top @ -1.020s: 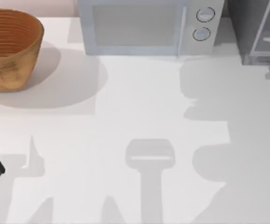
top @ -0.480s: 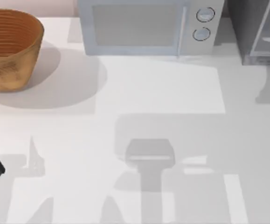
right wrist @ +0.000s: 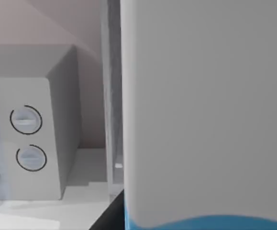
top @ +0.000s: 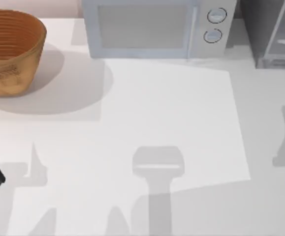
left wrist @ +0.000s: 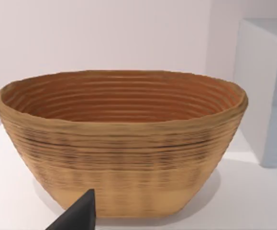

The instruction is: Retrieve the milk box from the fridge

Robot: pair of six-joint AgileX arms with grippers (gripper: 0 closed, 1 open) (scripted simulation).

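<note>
Found the milk box (right wrist: 205, 110) close against the right wrist camera, upright, long axis vertical, white-grey top above the blue side. Placed it just beside the fridge (top: 272, 34) door edge, with the microwave (top: 152, 29) farther off. Judged the right arm much the nearer, given the fridge's position at the table's far right. Could not tell the right jaw opening, nor whether anything was held. Noted the left gripper (left wrist: 78, 213) parked facing the basket (top: 9, 49) at the left; jaw state likewise not determinable.
</note>
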